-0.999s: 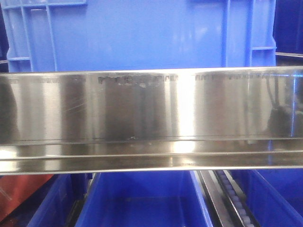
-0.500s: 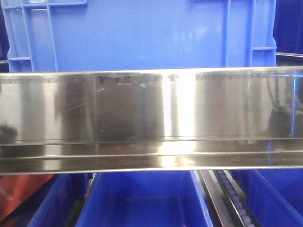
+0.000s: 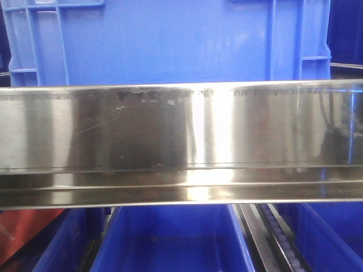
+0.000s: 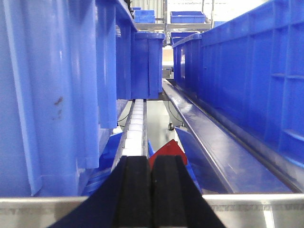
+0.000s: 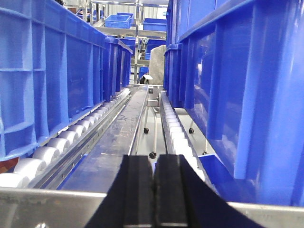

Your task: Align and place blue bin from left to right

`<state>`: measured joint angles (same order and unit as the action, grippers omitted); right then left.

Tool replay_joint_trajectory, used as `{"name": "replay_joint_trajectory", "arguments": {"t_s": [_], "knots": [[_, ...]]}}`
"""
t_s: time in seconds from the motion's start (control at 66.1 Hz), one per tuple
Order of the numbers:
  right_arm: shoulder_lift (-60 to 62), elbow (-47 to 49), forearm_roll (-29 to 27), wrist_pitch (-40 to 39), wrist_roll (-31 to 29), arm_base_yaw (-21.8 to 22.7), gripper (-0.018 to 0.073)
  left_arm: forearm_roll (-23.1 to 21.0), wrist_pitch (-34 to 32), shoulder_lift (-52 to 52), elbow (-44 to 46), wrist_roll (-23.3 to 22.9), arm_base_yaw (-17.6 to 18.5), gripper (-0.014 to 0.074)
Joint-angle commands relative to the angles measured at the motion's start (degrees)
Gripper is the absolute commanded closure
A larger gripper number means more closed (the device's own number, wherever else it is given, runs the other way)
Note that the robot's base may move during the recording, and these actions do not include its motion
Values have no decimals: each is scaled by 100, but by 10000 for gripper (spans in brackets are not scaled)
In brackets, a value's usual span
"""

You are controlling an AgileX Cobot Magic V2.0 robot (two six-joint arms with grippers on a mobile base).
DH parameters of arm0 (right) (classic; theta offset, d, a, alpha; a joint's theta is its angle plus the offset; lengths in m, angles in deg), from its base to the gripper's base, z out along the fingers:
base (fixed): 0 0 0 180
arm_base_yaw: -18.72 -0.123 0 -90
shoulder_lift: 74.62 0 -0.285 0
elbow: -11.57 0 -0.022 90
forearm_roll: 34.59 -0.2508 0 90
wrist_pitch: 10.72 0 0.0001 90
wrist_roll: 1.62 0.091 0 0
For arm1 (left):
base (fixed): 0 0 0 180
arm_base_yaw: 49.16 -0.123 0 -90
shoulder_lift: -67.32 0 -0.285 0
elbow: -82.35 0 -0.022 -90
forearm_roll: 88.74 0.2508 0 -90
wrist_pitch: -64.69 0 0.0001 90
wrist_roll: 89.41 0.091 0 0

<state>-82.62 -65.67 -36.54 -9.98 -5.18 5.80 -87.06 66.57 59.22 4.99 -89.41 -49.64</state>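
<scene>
Your blue bin (image 3: 164, 42) fills the top of the front view, its smooth broad wall standing just behind the stainless steel rail (image 3: 181, 141) that crosses the frame, with ribbed corners at both ends. Below the rail you can see 3 deeper-blue bins (image 3: 170, 238) showing their insides, and a roller track (image 3: 281, 238) beside them.

Your left gripper (image 4: 151, 190) has its black fingers (image 4: 135, 190) pressed together with nothing between them, pointing down a lane between blue crates, over a steel edge (image 4: 47, 211).

Your right gripper (image 5: 154, 190) likewise has its fingers (image 5: 137, 190) closed flat on each other and empty, aimed along a lane flanked by white rollers (image 5: 57, 145).
</scene>
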Motion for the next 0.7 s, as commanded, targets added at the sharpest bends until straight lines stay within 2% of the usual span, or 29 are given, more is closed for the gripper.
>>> {"name": "replay_joint_trajectory", "arguments": {"t_s": [0.0,0.681], "knots": [[22,2,-12,-117,-36,21,638,-43,-153,32,14,0,-19,708],[22,2,-12,-117,-36,21,638,-43,-153,32,14,0,-19,708]]}}
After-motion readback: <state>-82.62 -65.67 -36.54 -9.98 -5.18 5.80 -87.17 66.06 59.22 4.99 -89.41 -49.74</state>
